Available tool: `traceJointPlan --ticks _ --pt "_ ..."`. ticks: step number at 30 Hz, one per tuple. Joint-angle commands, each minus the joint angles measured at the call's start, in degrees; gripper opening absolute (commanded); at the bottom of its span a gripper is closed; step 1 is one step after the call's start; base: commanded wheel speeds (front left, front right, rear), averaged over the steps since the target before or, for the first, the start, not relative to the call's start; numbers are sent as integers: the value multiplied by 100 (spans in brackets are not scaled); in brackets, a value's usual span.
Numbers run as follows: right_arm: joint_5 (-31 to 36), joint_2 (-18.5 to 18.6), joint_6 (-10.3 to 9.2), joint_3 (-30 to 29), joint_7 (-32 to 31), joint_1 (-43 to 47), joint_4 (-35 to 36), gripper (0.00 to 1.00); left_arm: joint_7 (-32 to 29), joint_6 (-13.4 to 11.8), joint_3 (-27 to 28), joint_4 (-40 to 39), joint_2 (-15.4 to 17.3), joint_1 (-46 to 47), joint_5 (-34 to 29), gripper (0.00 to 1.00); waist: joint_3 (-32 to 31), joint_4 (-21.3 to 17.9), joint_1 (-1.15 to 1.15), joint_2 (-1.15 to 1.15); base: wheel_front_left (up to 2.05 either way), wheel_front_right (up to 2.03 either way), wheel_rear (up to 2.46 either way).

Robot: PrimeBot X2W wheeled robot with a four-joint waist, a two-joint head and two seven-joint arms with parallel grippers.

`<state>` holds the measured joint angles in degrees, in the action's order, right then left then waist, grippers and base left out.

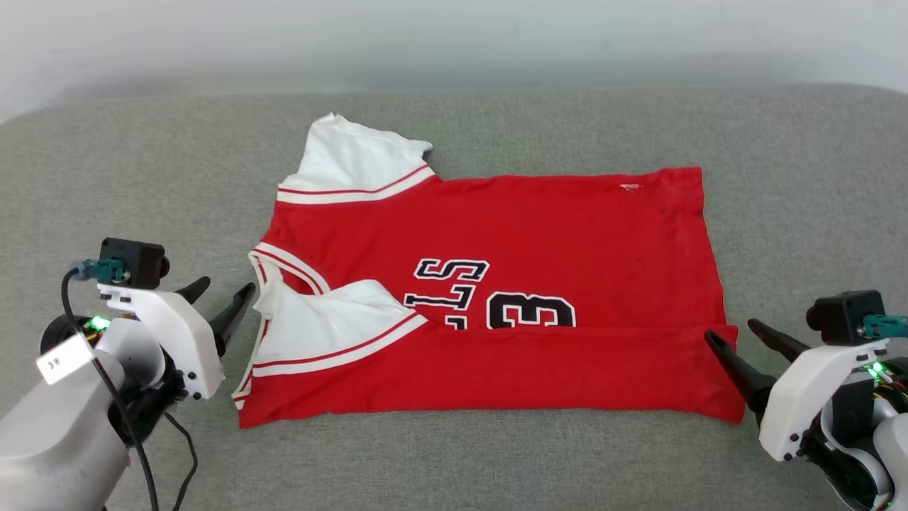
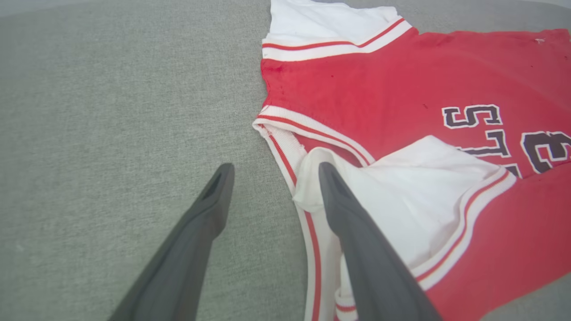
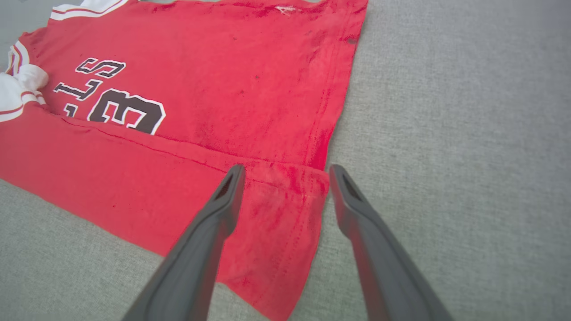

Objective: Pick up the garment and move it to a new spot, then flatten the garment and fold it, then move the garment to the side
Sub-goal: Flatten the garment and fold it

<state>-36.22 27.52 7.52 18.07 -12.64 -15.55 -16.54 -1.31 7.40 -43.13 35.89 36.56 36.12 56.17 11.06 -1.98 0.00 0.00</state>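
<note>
Left tool [image 1: 227, 284] beside garment [image 1: 539, 227] on cushion [image 1: 142, 177]

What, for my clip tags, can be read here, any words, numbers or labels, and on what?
"LS": black white-outlined letters on the red garment, rest hidden under the fold.
"3": black number beside them.
White sticker on the left forearm: too blurred to read.
Small white mark near the hem: too small to read.

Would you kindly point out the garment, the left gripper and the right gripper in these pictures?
garment [image 1: 567, 234]: head view, on the plain red cloth of its body.
left gripper [image 1: 228, 284]: head view, midway between its open jaws.
right gripper [image 1: 731, 328]: head view, midway between its open jaws.
</note>
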Motion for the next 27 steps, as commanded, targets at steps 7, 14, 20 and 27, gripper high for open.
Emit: traceJointPlan --ticks 7,14,20,27 --pt "123 -47 -7 -301 -70 319 248 100 -1346 3 -255 -437 293 304 307 100 -373 247 0 0 0 0 0" --pt "206 -150 -6 -403 -179 418 364 100 -2500 -77 -483 -976 467 447 527 100 -451 317 0 0 0 0 0" --pt "232 -199 -6 -416 -230 402 405 100 -3192 -179 -703 -1285 524 423 627 100 -446 293 0 0 0 0 0" --pt "223 -202 -6 -364 -231 281 418 100 -3596 -228 -921 -1244 547 238 662 100 -316 167 0 0 0 0 0"
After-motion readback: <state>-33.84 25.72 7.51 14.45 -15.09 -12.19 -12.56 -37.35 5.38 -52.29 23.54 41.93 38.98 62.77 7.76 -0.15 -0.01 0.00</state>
